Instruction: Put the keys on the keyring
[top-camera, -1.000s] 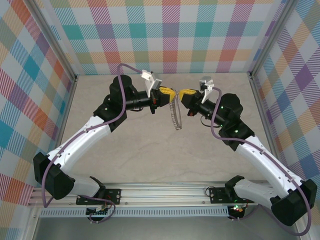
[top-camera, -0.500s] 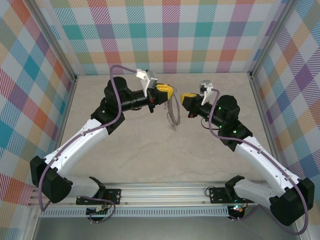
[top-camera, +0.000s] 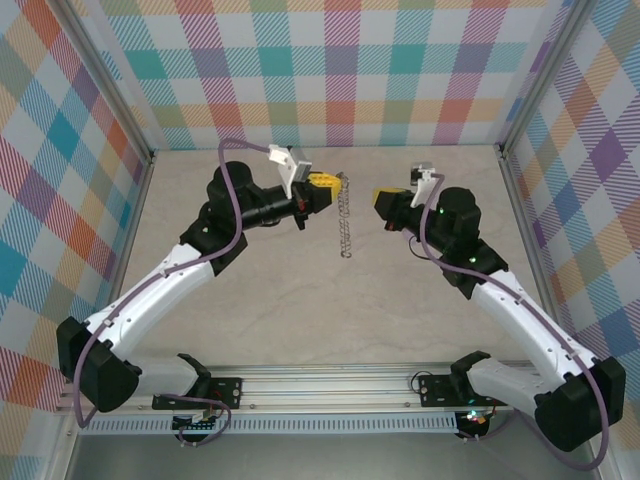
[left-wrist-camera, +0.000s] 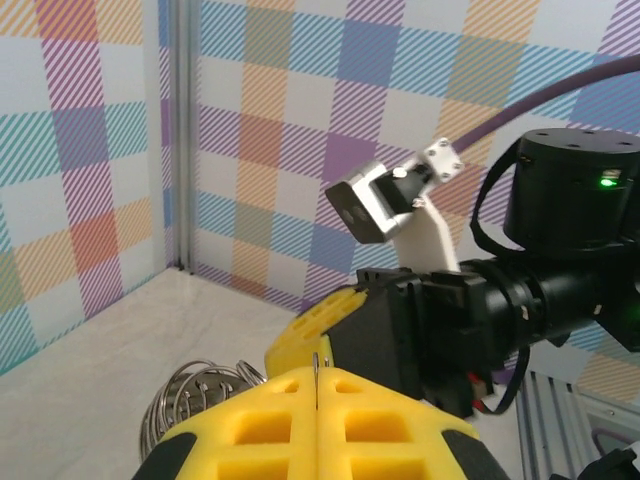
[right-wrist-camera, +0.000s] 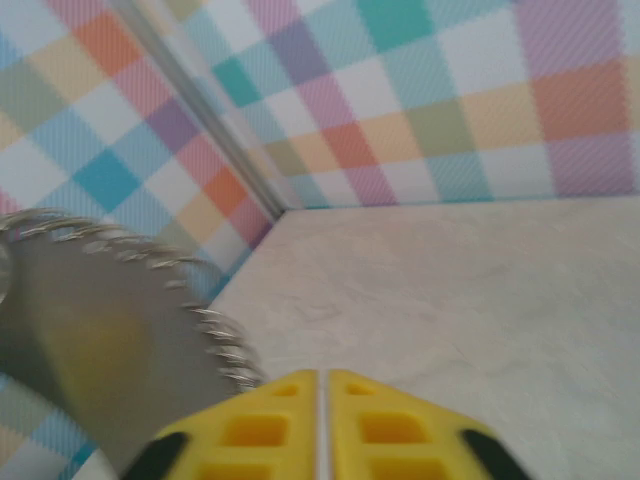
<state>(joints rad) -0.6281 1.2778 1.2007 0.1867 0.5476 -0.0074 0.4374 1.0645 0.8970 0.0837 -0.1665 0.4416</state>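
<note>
The keyring (top-camera: 345, 215), a round, flat metal piece with a coiled wire rim, hangs straight down from my left gripper (top-camera: 334, 182), which is raised above the table at the back centre. In the left wrist view the yellow jaws of the left gripper (left-wrist-camera: 316, 378) are shut on the keyring's edge, and the rim's wire coils (left-wrist-camera: 190, 395) bunch at the lower left. My right gripper (top-camera: 381, 198) is to the right of the keyring and apart from it. Its jaws (right-wrist-camera: 322, 388) stand a narrow slit apart with nothing between them, and the keyring (right-wrist-camera: 215, 338) is blurred on their left. The keys are out of view.
Checked walls (top-camera: 340, 70) close the beige table (top-camera: 330, 300) at the back and both sides, with metal posts (top-camera: 150, 160) at the corners. The right arm's black wrist (left-wrist-camera: 560, 270) faces the left gripper closely.
The two grippers met at the keyring a second ago. The right one has since drawn away to the right with its jaws slightly parted, and the left one stayed roughly in place with the keyring hanging from it.
</note>
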